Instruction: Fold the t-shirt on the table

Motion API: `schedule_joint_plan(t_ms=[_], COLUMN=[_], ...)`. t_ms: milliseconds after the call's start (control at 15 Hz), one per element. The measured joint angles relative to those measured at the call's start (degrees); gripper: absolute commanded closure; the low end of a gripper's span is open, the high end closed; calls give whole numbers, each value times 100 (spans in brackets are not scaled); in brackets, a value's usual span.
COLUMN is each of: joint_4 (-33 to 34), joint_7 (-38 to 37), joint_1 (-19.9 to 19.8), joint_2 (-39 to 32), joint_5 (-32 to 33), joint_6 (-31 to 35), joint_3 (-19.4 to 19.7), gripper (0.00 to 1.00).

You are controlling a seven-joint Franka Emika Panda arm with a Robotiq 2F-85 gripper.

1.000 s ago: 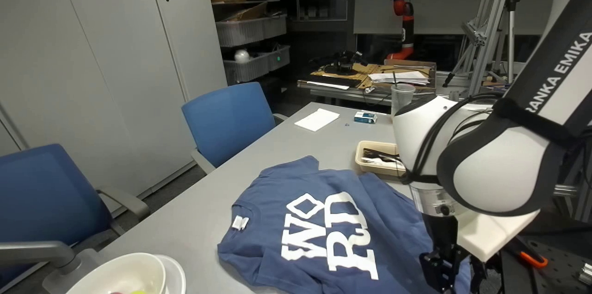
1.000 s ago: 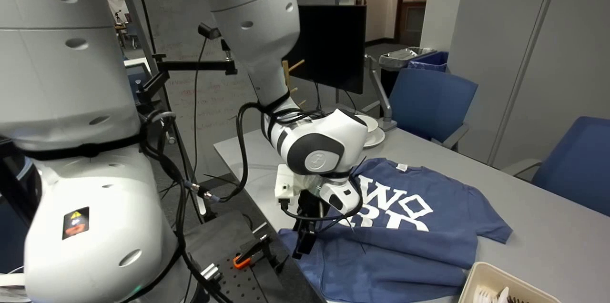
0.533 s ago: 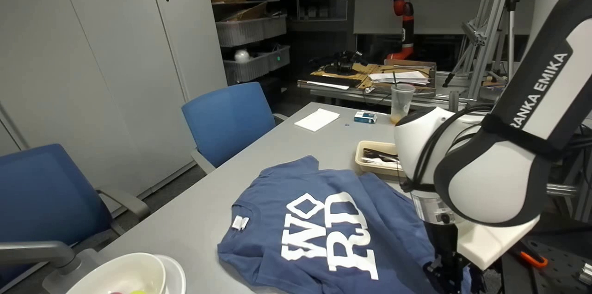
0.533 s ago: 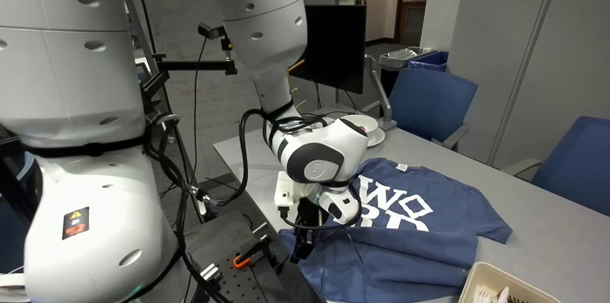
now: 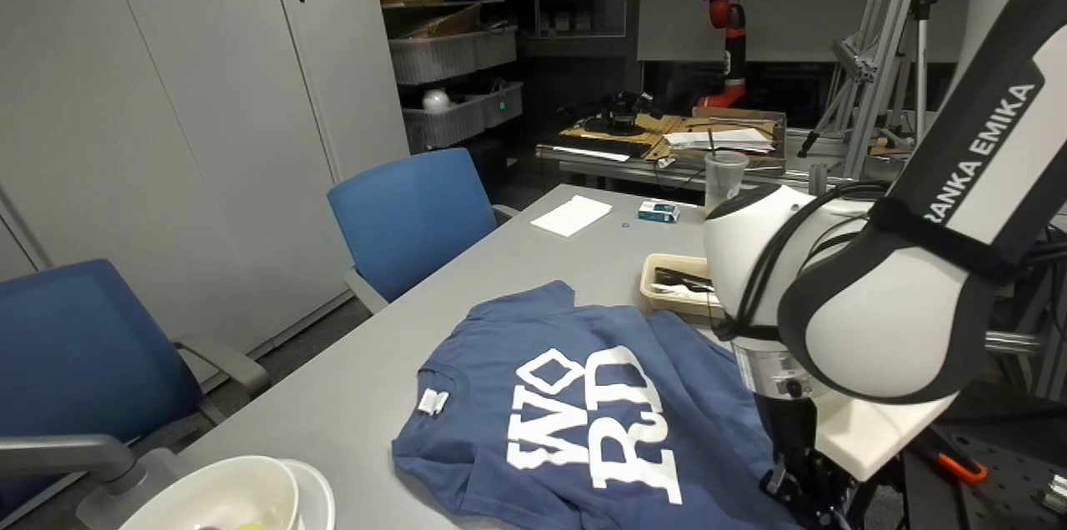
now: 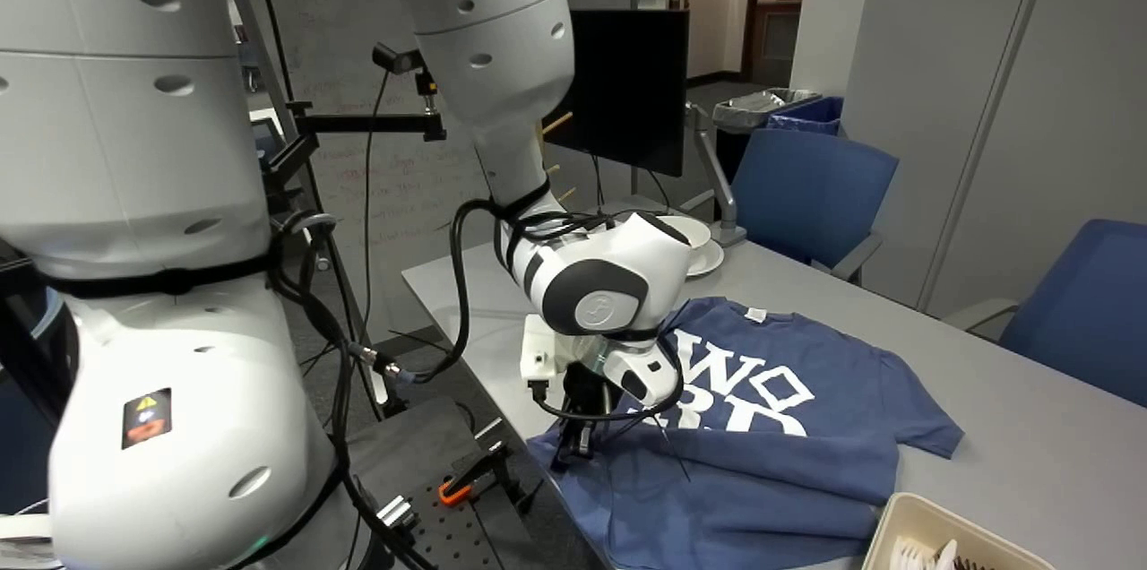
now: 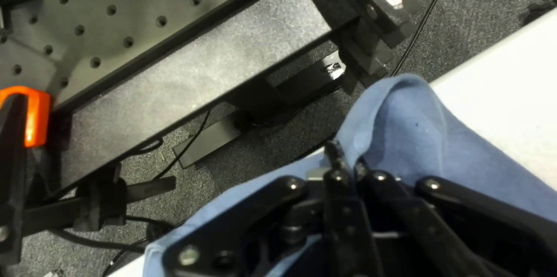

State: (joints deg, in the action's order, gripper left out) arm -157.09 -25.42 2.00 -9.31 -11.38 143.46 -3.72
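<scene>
In the wrist view, the jaws of the gripper are closed on the t-shirt: a narrow fold of cloth is pinched between the fingertips, and a raised loop of fabric is formed just ahead of them. The table is partly covered by the garment, whose border is laid along the table's edge. Past that edge, a perforated plate and an orange clamp pad are seen.

In an exterior view, the t-shirt is spread on the table, with its white lettering facing upward and its neck tag turned toward the blue chairs. A beige tray is placed just beside the shirt (dark and white utensils are contained in it). A white bowl is positioned well apart from the tray.

In an exterior view, the arm is extended over one side of the shirt, and the gripper is pointed downward at a corner of the cloth. Part of the lettering is hidden by the arm and by a ridge of fabric.
</scene>
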Motion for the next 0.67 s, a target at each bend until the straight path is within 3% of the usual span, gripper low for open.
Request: schedule_joint_plan(t_ms=[200,667], joint_4=[2,39], joint_7=[-121,-958], joint_1=[25,165], joint_2=[244,1807], joint_5=[233,1301], joint_6=[-212,-1893], joint_3=[27,-198], gripper=[99,99])
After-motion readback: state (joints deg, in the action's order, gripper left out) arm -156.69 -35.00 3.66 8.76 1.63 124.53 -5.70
